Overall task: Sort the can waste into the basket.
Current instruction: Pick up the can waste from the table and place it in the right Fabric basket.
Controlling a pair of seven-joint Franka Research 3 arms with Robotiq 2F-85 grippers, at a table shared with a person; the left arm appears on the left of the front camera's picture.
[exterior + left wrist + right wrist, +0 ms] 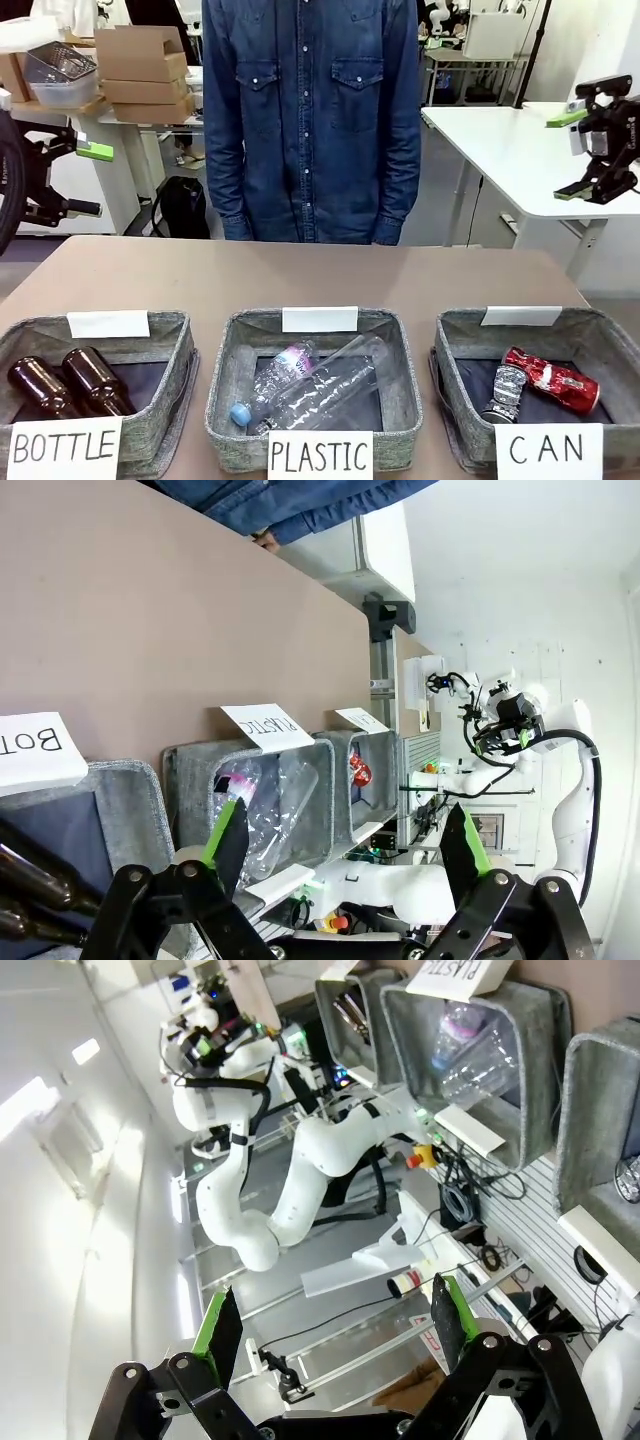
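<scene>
In the basket [462, 345] signed "CAN", at the robot's right end of the table [300, 275], lie both cans: the dented red can [553, 379] tilted against the dark can [505, 392], apparently touching it. The left gripper [88, 178] hangs raised off the table's left edge, fingers spread and empty. The right gripper [578, 152] hangs high on the right, likewise spread. A person [312, 110] in denim stands at the far side.
</scene>
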